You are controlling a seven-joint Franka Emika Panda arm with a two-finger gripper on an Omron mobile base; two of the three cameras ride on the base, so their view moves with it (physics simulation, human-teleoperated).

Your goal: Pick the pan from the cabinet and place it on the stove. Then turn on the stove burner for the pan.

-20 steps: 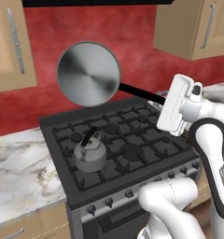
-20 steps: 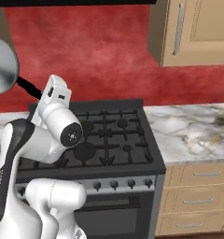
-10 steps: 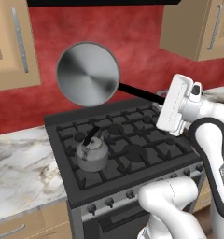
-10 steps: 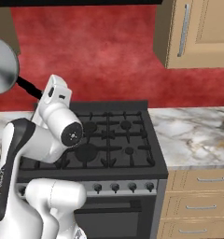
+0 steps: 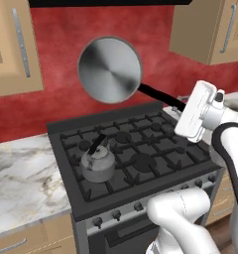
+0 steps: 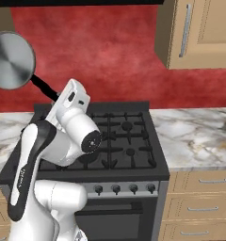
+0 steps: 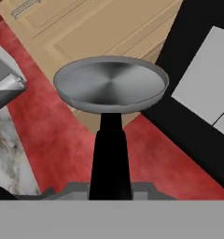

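My gripper [image 7: 110, 189] is clenched on the long thin black handle of the round shallow brushed-steel pan [image 5: 110, 70], jaws narrowed against the handle's end. Pan is airborne, tipped so its shiny inside faces the base cameras, up against the red textured wall above the dark grey gas stove [image 5: 136, 149] with black iron grates. My white arm is raised beside the stove, hand angled up and outward. Squat grey kettle [image 5: 97, 163] sits on a front-left burner.
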